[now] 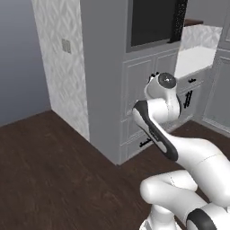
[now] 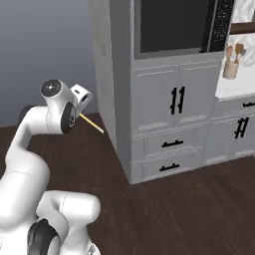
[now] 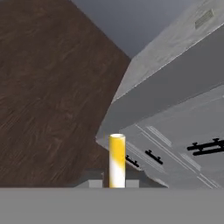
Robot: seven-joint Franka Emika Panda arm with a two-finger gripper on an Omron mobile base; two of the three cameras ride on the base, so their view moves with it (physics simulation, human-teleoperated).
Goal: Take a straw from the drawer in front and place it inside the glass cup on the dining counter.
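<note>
The straw [image 3: 117, 159] is a thin yellow stick standing up from between my fingertips in the hand view. My gripper [image 3: 114, 183] is shut on its lower end. From the right base view the straw [image 2: 92, 124] slants down and to the right out of the gripper [image 2: 78, 113], which hangs in the air left of a tall grey cabinet's corner. The hand looks down at the dark floor and the cabinet's base. The drawer, the glass cup and the dining counter are out of view.
The tall grey cabinet [image 2: 124, 99] holds a dark oven [image 2: 174, 25], doors with upright black handles [image 2: 177, 99] and two shallow drawers [image 2: 172, 144]. A marble worktop with a utensil pot [image 2: 230, 67] lies to its right. Dark wood floor [image 1: 49, 170] stretches to the left.
</note>
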